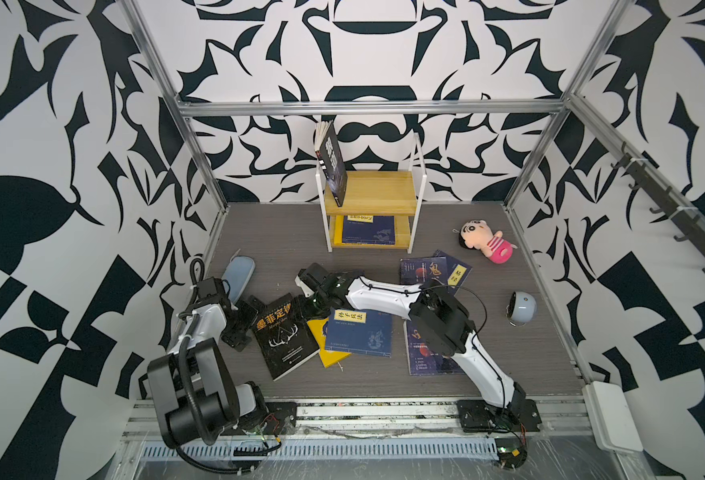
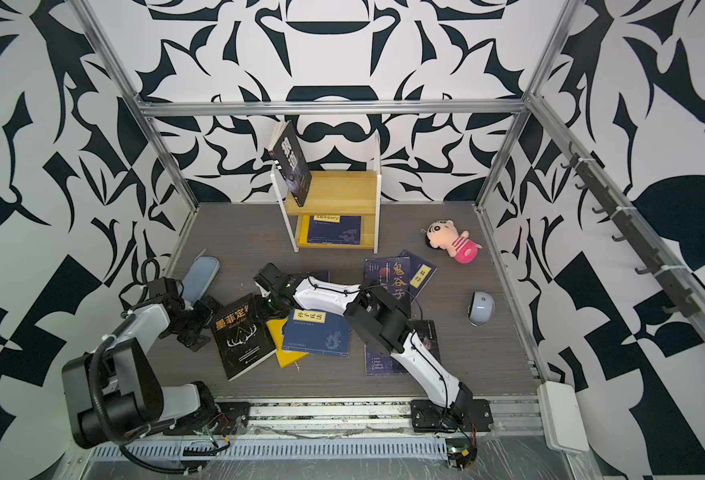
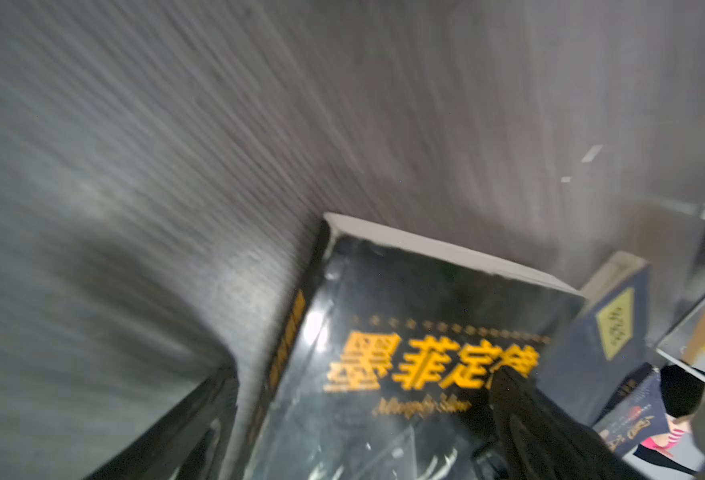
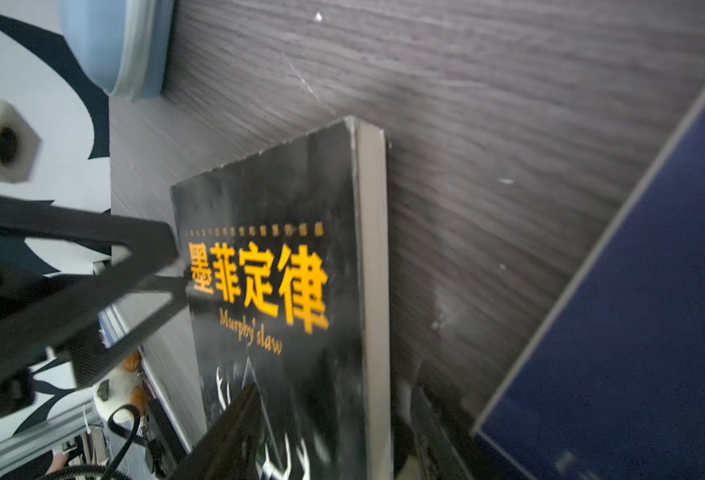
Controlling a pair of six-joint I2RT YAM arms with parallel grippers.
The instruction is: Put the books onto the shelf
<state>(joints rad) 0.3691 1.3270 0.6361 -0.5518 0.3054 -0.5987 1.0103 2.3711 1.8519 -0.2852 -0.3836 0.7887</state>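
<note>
- Black antler book [image 4: 284,291], between the left claw [image 1: 250,323] and the right claw [image 1: 310,302]: orange "墨菲定律" and "Murphy's law".
- Navy book [image 1: 359,332], just beside the right claw: yellow label "孙子兵法".
- Dark blue book [image 2: 384,270], well apart from the right claw: "鬼谷子".
- Upright black book [image 2: 292,166] on the shelf [image 2: 342,191], far from both claws: "狼道".

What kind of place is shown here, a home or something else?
Probably a robot test cell, not a home: patterned wall panels in an aluminium frame, with a left arm and right arm mounted on a front rail.
</note>
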